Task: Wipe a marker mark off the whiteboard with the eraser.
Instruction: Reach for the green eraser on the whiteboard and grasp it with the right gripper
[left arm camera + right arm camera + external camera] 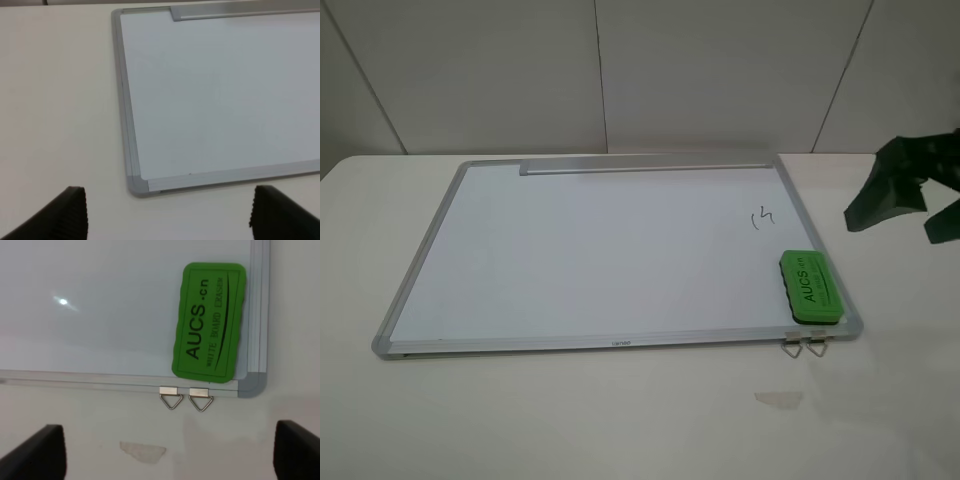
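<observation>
White tabletop (520, 420) lies under the left gripper (170, 216), whose two dark ribbed fingers stand wide apart with nothing between them, above bare table just off the near left corner of the large white rectangular whiteboard with a silver-grey metal frame (600, 250). That arm is outside the high view, so its pose is hidden. The board lies flat, with a grey tray strip (645, 168) along its far edge. Towards its right side sits a small dark marker scribble (761, 216), unwiped and too small to read; neither wrist view shows it. Nearer the camera, in the near right corner, the small bright green rectangular eraser with dark "AUCS" lettering (810, 287) rests flat on the board, untouched, just inside the frame beside two small metal clips (186, 397). The right gripper (170, 452) hovers over the table off the board's right edge, fingers spread wide and empty; the high view's edge cuts it off. By my reading nothing is done yet: grasping, carrying and wiping all remain. A pale scrap (778, 399) on the table is unidentifiable.
</observation>
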`<action>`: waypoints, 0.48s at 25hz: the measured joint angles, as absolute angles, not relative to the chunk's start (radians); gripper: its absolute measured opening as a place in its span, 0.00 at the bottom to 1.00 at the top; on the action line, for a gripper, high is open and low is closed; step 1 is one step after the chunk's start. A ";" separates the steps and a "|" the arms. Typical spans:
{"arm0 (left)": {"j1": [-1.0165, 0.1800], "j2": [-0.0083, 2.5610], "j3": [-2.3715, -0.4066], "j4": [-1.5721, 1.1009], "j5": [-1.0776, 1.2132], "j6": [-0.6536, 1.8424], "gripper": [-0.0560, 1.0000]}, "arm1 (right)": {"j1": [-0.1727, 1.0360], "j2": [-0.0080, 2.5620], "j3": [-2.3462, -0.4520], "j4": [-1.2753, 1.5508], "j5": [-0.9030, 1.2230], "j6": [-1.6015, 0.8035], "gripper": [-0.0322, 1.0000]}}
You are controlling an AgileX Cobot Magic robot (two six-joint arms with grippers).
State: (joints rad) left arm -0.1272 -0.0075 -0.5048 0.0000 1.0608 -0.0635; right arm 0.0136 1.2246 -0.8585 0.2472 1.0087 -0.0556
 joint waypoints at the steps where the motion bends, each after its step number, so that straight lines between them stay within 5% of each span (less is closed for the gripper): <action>1: -0.127 -0.008 -0.505 0.000 1.061 -0.063 0.70 | 0.014 1.268 -0.871 0.247 1.008 -0.056 0.83; 12: -0.127 -0.008 -0.505 0.000 1.061 -0.063 0.70 | 0.027 1.620 -0.951 0.226 0.967 -0.059 0.83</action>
